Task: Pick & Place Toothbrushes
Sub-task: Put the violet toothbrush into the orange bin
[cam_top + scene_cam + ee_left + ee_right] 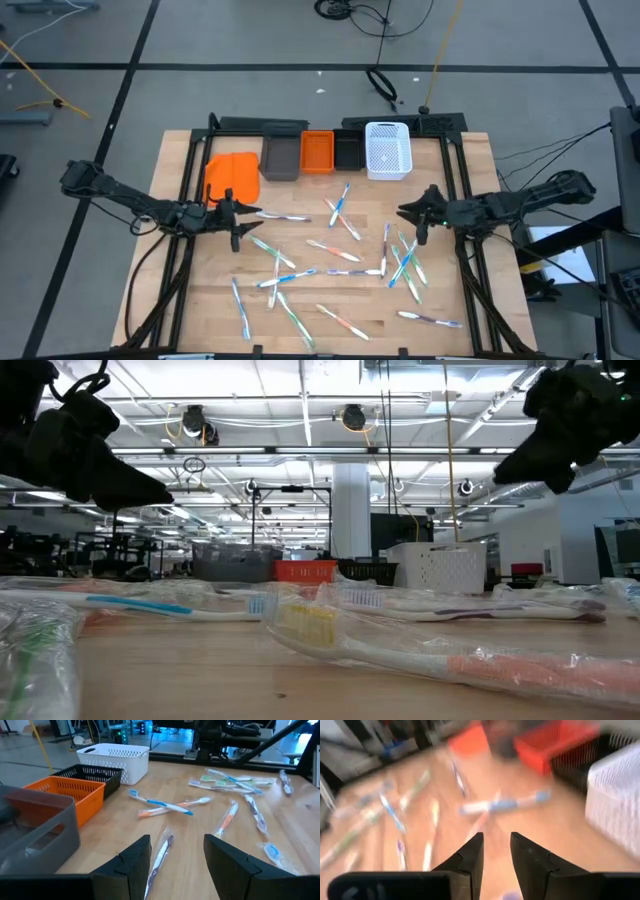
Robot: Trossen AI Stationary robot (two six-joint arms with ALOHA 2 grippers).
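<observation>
Several wrapped toothbrushes lie flat and scattered on the wooden table (200, 300), among them a crossed pair (340, 208) and a cluster (402, 258). My left gripper (235, 222) is open and empty, held above the table's left part. A toothbrush with a purple accent (161, 851) lies just ahead of its fingers, and also shows in the high view (282, 215). My right gripper (420, 214) is open and empty above the table's right part, beside the cluster. In its wrist view (496, 855) its fingers stand a narrow gap apart.
Along the far edge stand a grey bin (281, 158), an orange bin (317, 152), a black bin (347, 150) and a white mesh bin (388, 150). A flat orange piece (232, 178) lies at the far left. Black frame rails (186, 190) run along both table sides.
</observation>
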